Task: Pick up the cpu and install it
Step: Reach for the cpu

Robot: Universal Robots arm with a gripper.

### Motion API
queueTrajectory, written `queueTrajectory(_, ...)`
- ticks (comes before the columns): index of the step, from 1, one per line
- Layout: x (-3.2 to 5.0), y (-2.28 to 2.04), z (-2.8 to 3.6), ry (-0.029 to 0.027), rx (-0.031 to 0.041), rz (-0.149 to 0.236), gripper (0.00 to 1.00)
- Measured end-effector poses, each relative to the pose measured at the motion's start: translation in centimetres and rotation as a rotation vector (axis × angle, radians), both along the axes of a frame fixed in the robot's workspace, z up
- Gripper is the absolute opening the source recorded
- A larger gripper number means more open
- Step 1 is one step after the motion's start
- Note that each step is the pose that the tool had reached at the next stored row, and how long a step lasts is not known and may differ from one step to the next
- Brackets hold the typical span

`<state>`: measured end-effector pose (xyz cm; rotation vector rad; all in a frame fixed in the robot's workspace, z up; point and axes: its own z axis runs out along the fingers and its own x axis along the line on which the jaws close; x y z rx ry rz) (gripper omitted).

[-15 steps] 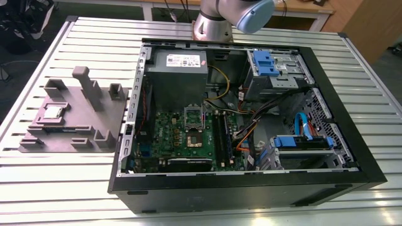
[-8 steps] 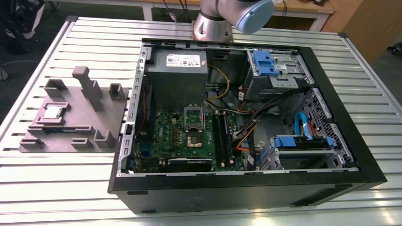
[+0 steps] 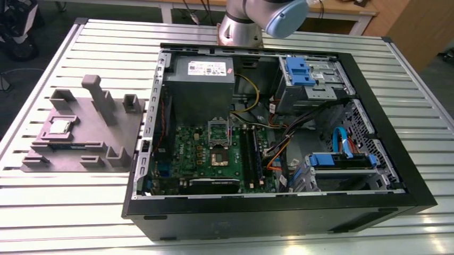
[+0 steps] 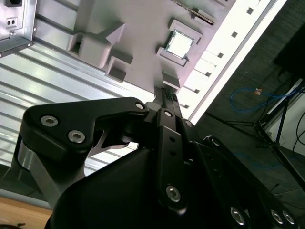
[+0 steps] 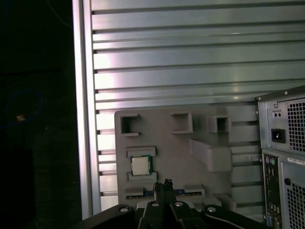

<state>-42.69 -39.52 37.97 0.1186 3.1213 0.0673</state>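
The cpu [image 3: 59, 126] is a small square chip with a shiny metal top. It lies flat in a recess of the grey fixture plate [image 3: 89, 139] at the exterior view's left, beside the open computer case. In both wrist views the cpu [image 4: 180, 44] [image 5: 141, 165] lies well below and ahead of my gripper [image 4: 167, 94] [image 5: 166, 183], clearly apart from it. The gripper's two black fingertips are pressed together with nothing between them. Inside the case, the motherboard's open socket [image 3: 218, 157] shows with its bracket [image 3: 218, 130] raised.
The black computer case [image 3: 277, 212] fills the middle of the slatted metal table [image 3: 71, 212]. In it are a grey power supply [image 3: 202, 79], blue drive holders [image 3: 301, 71] and cables. Upright blocks [image 3: 95, 93] stand on the fixture plate. The table's edge [image 5: 86, 119] drops to dark floor.
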Motion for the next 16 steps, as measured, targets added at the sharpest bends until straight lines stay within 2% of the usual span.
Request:
queueTrajectory(10, -1.54, 0.02, -0.13, 0.0015, 0.0000, 0.000, 0.10)
queueTrajectory(16, -1.72, 0.02, -0.17, 0.0016, 0.0000, 0.000, 0.10)
